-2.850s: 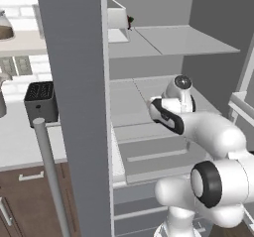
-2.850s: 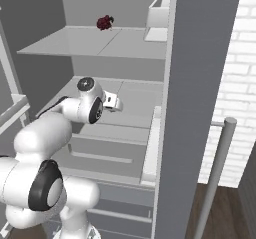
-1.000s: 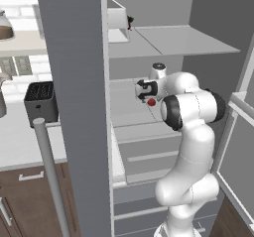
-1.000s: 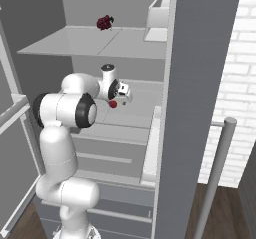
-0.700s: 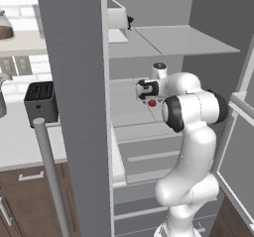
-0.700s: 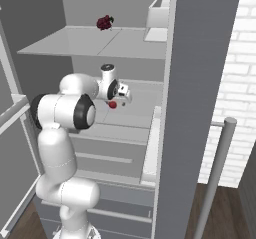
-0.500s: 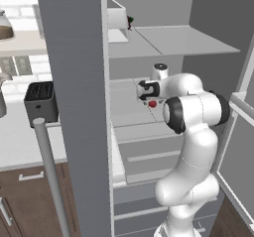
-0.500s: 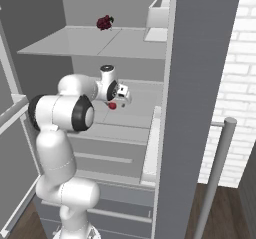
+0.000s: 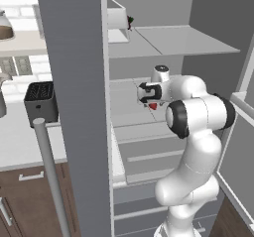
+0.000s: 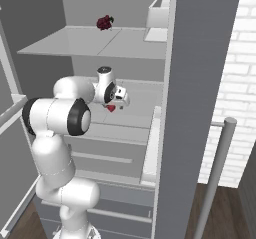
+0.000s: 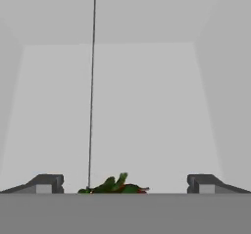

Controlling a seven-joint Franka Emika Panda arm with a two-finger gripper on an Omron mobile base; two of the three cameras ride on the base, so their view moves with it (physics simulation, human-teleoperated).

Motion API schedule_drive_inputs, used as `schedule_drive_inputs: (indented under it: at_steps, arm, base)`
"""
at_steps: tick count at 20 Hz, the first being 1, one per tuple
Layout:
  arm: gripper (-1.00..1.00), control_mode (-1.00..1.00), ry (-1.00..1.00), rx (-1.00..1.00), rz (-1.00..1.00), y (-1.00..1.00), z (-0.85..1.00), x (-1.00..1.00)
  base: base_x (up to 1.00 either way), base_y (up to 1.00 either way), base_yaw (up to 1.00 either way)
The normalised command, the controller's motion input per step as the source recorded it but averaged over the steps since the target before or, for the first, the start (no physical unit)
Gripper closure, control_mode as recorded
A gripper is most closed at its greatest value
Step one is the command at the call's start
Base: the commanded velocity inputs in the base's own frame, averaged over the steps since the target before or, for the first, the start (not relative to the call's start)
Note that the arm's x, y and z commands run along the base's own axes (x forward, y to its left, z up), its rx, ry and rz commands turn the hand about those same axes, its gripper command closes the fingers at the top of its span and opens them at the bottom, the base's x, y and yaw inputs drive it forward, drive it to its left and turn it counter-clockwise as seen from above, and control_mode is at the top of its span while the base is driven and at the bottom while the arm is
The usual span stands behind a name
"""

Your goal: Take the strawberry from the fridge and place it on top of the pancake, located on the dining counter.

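There, round glossy strawberry (image 9: 153, 105), leafy-topped

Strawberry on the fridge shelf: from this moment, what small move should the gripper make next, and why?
Probably lower the open jaws further around the strawberry. In the hand view the gripper stands open with its fingertips well apart on either side of the fruit's green top. In the base views the hand sits just above the red fruit on the middle shelf of the fridge. A slight further lowering is needed before the jaws close.
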Motion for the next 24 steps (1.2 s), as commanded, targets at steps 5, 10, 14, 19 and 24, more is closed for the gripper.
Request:
schedule_drive_inputs:
  at_steps: [5,10,14,19,24]
  arm:
    - [-1.0,-1.0,0.0,0.0,0.0,0.02,-0.01,-0.06]
    - [-1.0,-1.0,0.0,0.0,-0.01,0.0,-0.1,-0.2]
    - [-1.0,-1.0,0.0,0.0,-0.01,0.0,-0.16,-0.23]
    - [1.0,-1.0,-0.03,0.0,0.0,0.17,-0.16,-0.01]
    - [1.0,-1.0,-0.05,0.0,0.0,0.07,-0.29,0.0]
  base:
    - [0.0,0.0,0.0]
    - [0.0,0.0,0.0]
    - [0.0,0.0,0.0]
    - [0.0,0.0,0.0]
    - [0.0,0.0,0.0]
